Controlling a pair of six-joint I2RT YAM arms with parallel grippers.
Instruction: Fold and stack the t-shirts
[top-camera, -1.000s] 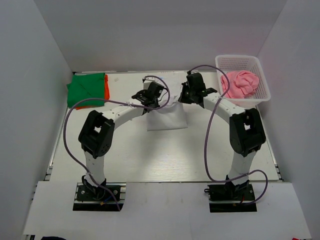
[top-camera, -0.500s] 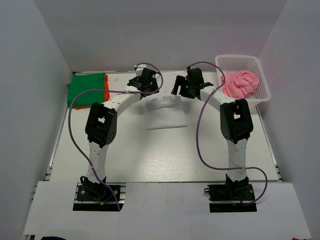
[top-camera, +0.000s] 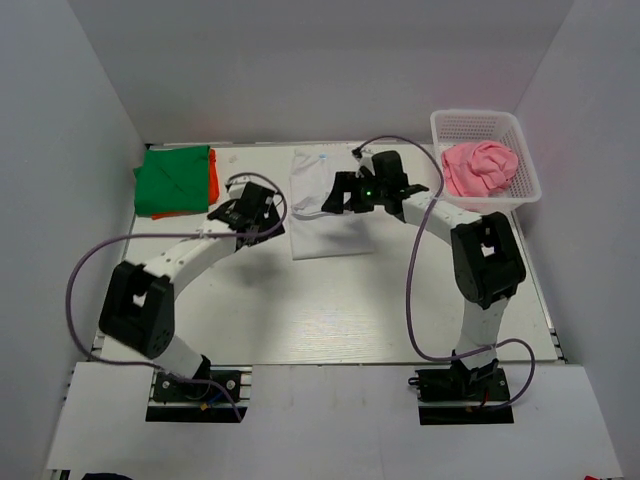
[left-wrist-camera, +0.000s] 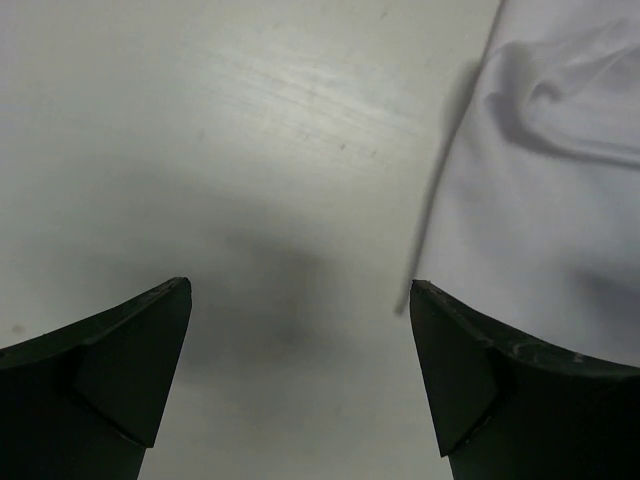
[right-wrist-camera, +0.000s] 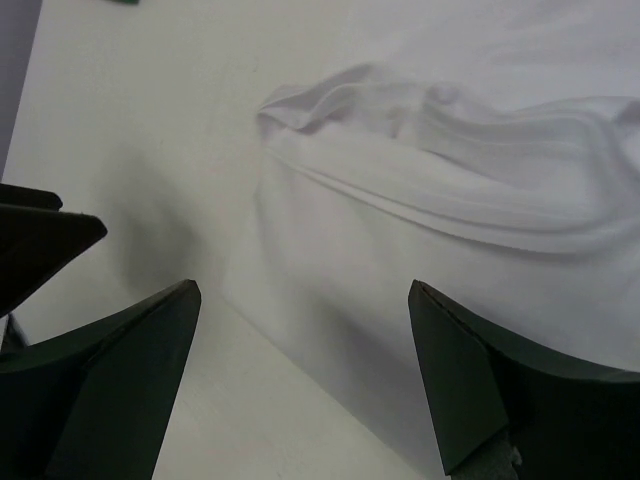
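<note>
My left gripper (left-wrist-camera: 300, 300) is spread wide and empty over the bare table (top-camera: 330, 310). One white t-shirt (top-camera: 330, 238), a wrinkled folded rectangle, lies mid-table just to its right. My right gripper (right-wrist-camera: 300, 295) is spread and empty above that shirt's rumpled edge. Far left, one folded green t-shirt (top-camera: 170, 182) lies on one orange t-shirt (top-camera: 213, 175). Far right, one pink t-shirt (top-camera: 480, 167) sits bunched in one mesh basket (top-camera: 476, 122).

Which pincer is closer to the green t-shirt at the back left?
Left. The left pincer hovers over bare table between the green t-shirt and the white t-shirt; the right pincer is farther right, over the white t-shirt.
</note>
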